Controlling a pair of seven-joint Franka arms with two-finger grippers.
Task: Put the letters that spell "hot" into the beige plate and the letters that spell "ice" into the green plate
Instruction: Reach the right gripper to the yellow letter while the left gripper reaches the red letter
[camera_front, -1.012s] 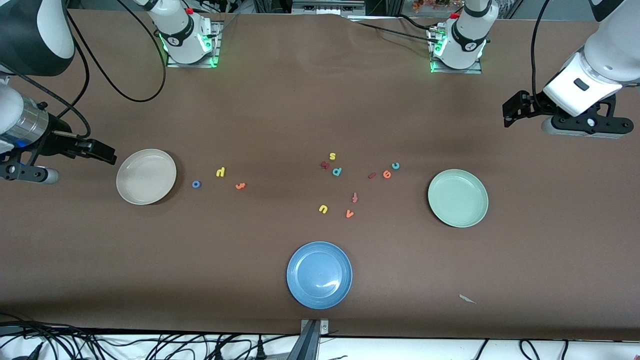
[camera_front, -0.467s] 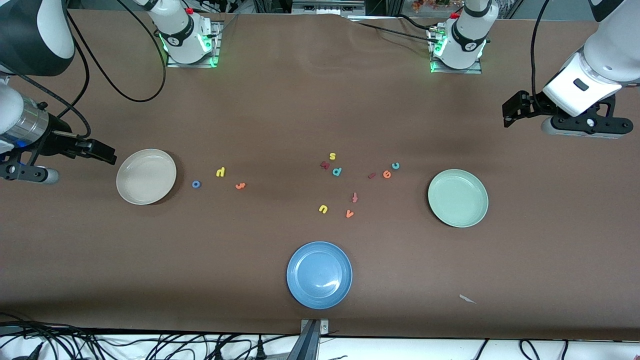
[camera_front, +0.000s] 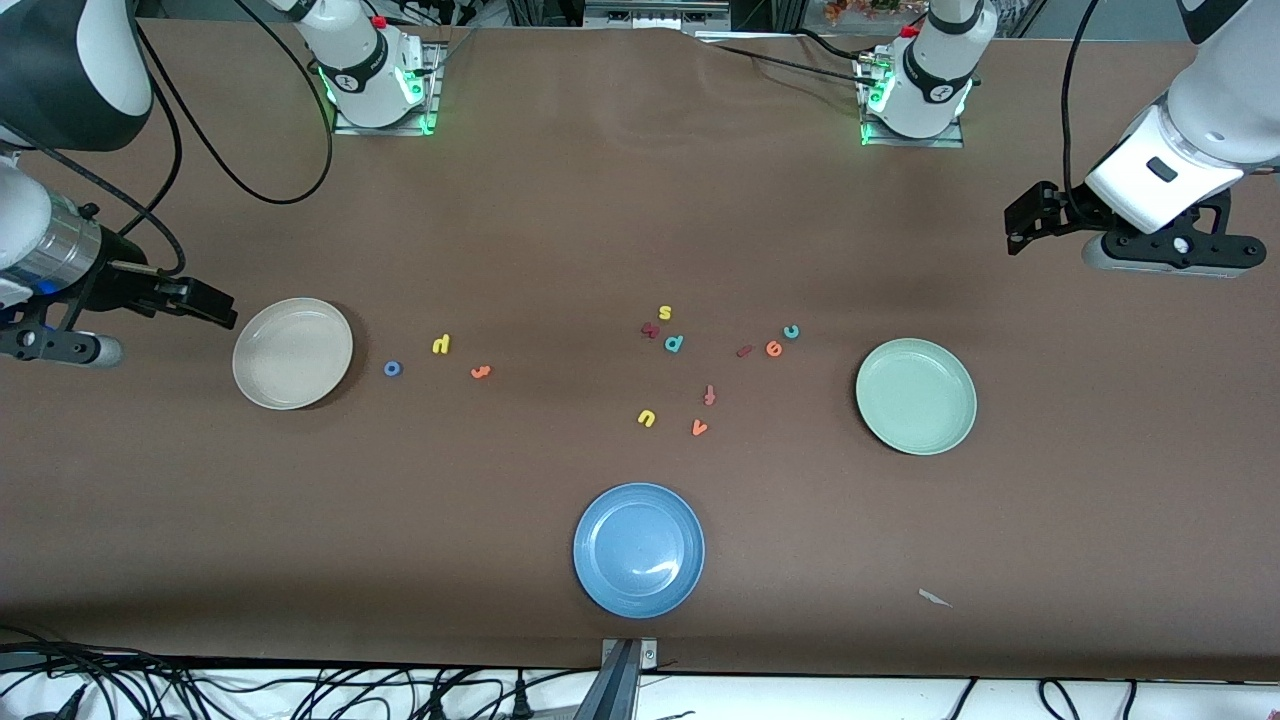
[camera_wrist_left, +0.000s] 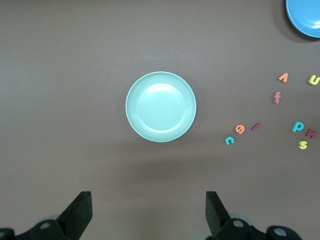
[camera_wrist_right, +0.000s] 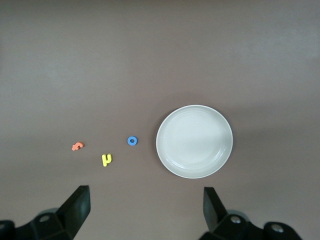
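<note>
1. Table (camera_front: 560, 220): brown; it bears three plates and a scatter of foam letters; both arms hang over its ends, the left waiting, the right just starting to move, and nothing has been sorted yet.
2. Left gripper (camera_front: 1020, 218): over the table's left-arm end, above bare table near the green plate; fingers (camera_wrist_left: 80, 212) spread wide; nothing held.
3. Right gripper (camera_front: 215, 305): over the table's right-arm end, just beside the beige plate; fingers (camera_wrist_right: 77, 207) likewise wide apart and empty.
4. Beige plate (camera_front: 292, 353): empty; toward the right arm's end.
5. Green plate (camera_front: 915, 396): empty; toward the left arm's end.
6. Blue plate (camera_front: 638, 549): nearest the camera, mid-table; no part in the job.
7. "Hot" letters: h (camera_front: 441, 344), o (camera_front: 392, 368) and t (camera_front: 481, 371) lie in a loose row near the beige plate, o closest to it; all on the table.
8. "Ice" letters: i (camera_front: 743, 351), e (camera_front: 773, 348) and c (camera_front: 791, 331) sit close together between the mid-table cluster and the green plate; all on the table.
9. Strays: s (camera_front: 665, 312), p (camera_front: 674, 343), u (camera_front: 646, 417), v (camera_front: 699, 428), f (camera_front: 709, 394); to be left alone.
10. Progress: as I judge it, none of six placements done; all six picks remain.
</note>
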